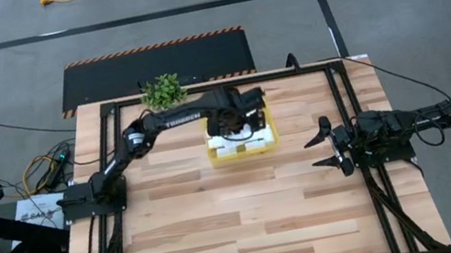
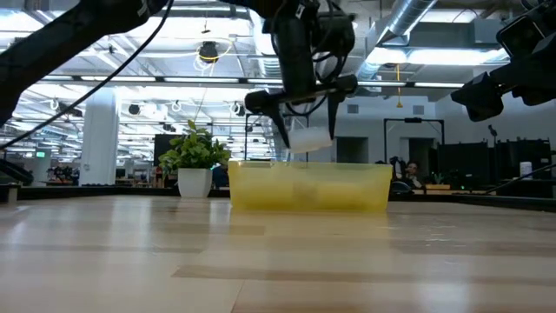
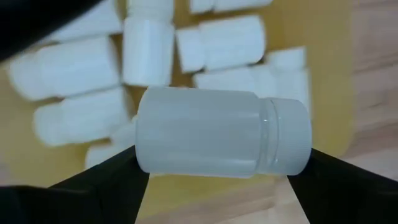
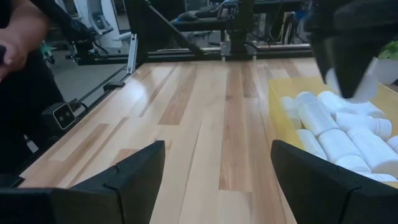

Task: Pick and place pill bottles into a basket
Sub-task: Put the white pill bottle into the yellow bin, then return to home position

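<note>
My left gripper hangs over the yellow basket, pointing down, shut on one white pill bottle. In the low view this bottle is just above the basket's rim. Several more pill bottles lie on their sides on the basket's floor, and the right wrist view shows them too. My right gripper waits open near the table's right edge, with nothing between its fingers. My left gripper pinches the bottle endwise between its two fingers, one on the bottom end and one on the cap end. The fingers come from above, pointing down. The bottle lies on its side, slightly tilted, lifted clear above the basket.
A small green potted plant stands at the table's far edge, left of the basket. Bare wood lies in front of the basket toward the near edge. A person's arm shows beyond the table in the right wrist view.
</note>
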{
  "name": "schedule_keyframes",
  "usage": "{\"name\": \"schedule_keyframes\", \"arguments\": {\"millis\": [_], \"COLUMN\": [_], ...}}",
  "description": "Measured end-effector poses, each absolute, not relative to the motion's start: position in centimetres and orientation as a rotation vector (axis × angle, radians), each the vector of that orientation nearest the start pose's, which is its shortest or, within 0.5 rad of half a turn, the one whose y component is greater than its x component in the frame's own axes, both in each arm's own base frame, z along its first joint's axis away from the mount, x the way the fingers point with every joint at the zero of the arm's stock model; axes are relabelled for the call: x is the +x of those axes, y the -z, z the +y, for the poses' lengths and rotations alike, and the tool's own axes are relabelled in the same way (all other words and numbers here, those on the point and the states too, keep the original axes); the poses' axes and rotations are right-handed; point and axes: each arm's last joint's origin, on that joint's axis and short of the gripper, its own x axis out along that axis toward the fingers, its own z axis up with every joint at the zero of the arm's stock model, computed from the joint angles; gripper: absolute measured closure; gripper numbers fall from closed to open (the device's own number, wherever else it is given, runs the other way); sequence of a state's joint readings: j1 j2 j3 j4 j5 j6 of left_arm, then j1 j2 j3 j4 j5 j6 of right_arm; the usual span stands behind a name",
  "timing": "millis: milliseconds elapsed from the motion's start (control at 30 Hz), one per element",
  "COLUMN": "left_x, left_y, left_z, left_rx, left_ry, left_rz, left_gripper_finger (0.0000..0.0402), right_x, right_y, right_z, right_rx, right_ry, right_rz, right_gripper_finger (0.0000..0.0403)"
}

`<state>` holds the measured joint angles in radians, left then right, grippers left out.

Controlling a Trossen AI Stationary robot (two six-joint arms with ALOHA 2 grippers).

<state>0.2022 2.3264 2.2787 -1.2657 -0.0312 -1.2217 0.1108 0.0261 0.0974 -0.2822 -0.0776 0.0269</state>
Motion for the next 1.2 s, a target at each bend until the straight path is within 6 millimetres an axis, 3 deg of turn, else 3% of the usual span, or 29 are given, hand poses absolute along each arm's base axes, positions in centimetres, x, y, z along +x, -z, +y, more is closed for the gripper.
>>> {"name": "schedule_keyframes", "arguments": {"millis": [300,500,633,767,867,1067,1200], "left_x": [46.3,46.3,45.4,43.6,41.6,35.9,31.8], "left_y": [-25.2,-25.2,-26.1,-29.2,-32.7,-40.4,-44.5], "left_z": [12.0,12.1,11.0,8.3,6.3,1.6,-2.0], "left_rx": [-1.201,-1.231,-1.206,-1.059,-0.923,-0.613,-0.384], "left_ry": [-0.976,-1.004,-1.048,-1.129,-1.177,-1.2,-1.207], "left_rz": [0.965,0.94,0.973,0.944,0.84,0.547,0.307], "left_gripper_finger": [0.0008,0.0009,0.0004,0.0006,0.0011,0.0015,0.0015], "right_x": [9.0,9.0,9.0,9.0,9.0,9.0,9.0], "right_y": [-16.7,-16.7,-16.8,-16.7,-16.7,-16.7,-16.7], "right_z": [1.2,1.2,1.2,1.2,1.2,1.2,1.2], "right_rx": [0.023,0.023,0.023,0.023,0.023,0.023,0.023], "right_ry": [-0.185,-0.185,-0.185,-0.185,-0.185,-0.185,-0.185], "right_rz": [0.214,0.214,0.213,0.214,0.213,0.214,0.214], "right_gripper_finger": [0.0117,0.0117,0.0117,0.0117,0.0117,0.0117,0.0117]}}
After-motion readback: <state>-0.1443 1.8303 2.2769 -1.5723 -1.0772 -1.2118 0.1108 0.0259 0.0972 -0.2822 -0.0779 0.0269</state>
